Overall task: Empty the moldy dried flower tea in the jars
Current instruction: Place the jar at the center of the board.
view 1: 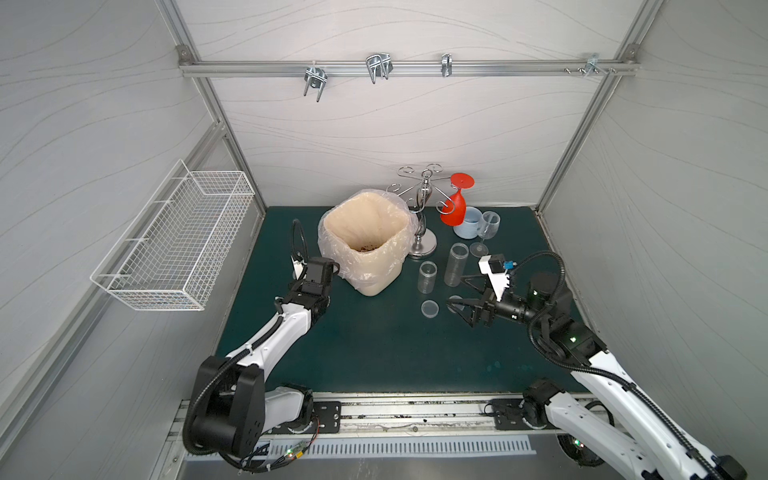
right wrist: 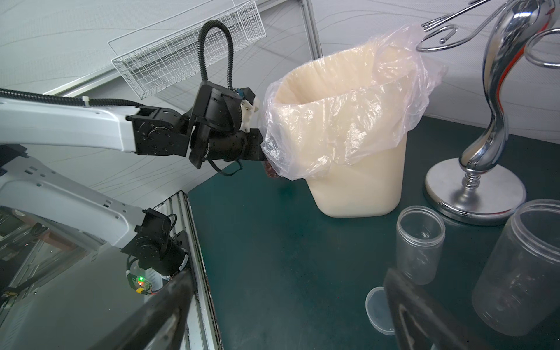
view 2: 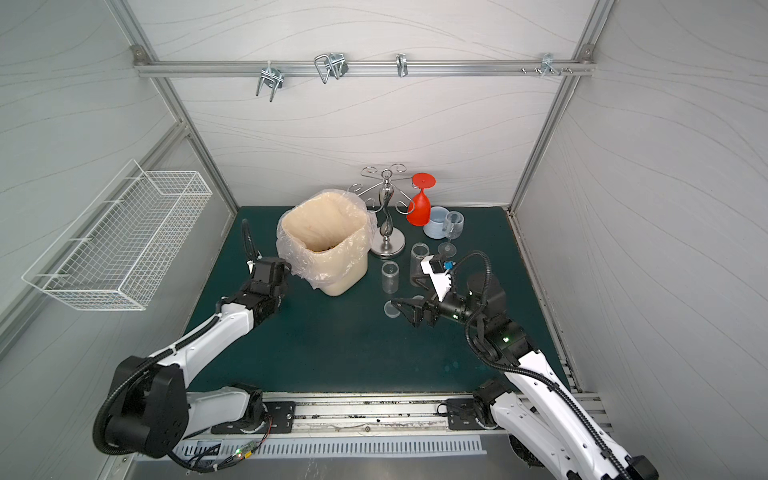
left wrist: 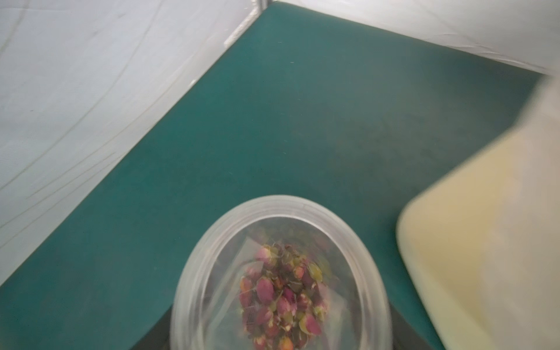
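Clamping the third jar (left wrist: pixel 194 272) between them, the left jaws hold it low beside the lined waste bin (right wrist: pixel 357 188), right against the overhanging plastic liner (right wrist: pixel 348 127). From there a short lift and tip would likely carry its mouth over the rim. The dried flower tea (left wrist: pixel 281 291), pink and maroon rosebuds, sits heaped inside that jar; whether a lid covers it I cannot tell. A few brown bits (view 1: pixel 365 248) lie at the bin's bottom. The short jar (view 1: pixel 428 276) and tall jar (view 1: pixel 456 264) stand empty and open on the table (view 1: pixel 374 353) at the bin's other side, with a loose lid (view 1: pixel 429 308) in front of them, apparently parked clear of the pouring path. The right jaws gape wide and grasp nothing, hovering just above that lid, probably free to assist.
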You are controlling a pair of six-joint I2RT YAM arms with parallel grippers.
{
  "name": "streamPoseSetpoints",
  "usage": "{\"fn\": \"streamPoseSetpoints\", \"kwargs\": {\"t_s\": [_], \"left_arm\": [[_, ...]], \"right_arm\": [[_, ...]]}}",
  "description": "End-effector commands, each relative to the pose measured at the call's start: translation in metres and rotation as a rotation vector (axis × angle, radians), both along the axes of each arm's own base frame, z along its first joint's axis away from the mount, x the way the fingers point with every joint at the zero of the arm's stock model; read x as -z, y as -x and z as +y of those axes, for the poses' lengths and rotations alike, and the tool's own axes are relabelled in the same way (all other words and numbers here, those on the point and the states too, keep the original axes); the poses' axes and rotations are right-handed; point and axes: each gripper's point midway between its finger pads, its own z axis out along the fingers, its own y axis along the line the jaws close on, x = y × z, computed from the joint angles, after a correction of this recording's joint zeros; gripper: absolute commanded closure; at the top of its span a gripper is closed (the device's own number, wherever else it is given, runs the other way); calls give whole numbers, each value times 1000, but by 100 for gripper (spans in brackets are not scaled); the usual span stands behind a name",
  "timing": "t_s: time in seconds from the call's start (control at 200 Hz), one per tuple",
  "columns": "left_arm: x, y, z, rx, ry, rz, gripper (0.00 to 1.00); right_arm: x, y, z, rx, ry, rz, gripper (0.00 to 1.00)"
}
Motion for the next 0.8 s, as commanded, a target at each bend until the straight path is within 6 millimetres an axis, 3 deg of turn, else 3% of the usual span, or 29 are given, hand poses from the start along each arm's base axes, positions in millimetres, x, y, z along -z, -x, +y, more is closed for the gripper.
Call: {"fn": "streamPoseSetpoints", "kwargs": {"t_s": [0.0,0.555,0.795], "left_arm": [[-4,11,-20,85,29,-6,88],[-4,62,-121,478,84,19,92],[9,83,-160,670,108,49,90]], "right_arm": [[-16,6,-2,-11,-9,-49,1],[-15,12,-5,-17,5,-29,1],[-13,11,-4,-17,24,-1,1]]}}
